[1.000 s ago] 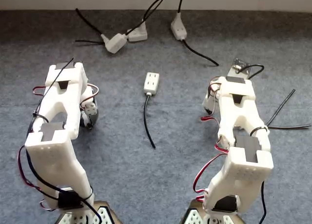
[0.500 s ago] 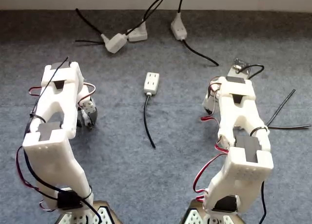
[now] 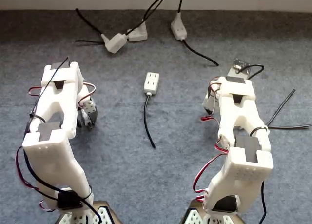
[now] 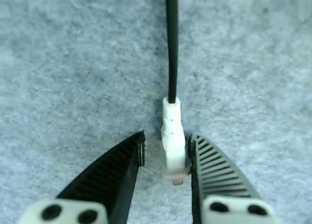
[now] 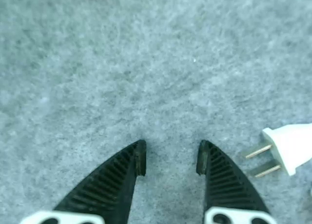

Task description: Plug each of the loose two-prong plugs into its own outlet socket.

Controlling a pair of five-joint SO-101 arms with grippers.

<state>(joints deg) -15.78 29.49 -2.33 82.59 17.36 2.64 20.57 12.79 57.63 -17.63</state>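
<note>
Slim white plug (image 4: 173,142) on black cord (image 4: 171,48) lies loose inside the half-open left end effector (image 4: 166,148); right end effector (image 5: 171,156) open, empty.

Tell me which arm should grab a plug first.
Left. A white plug lies between the open fingers of the left gripper; the right gripper is open over carpet, with a second plug off to its side.

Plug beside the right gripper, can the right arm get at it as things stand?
Probably yes. The plug lies on the carpet just beside the right gripper, outside its open jaws, with nothing between them; a small sideways shift should do.
</note>
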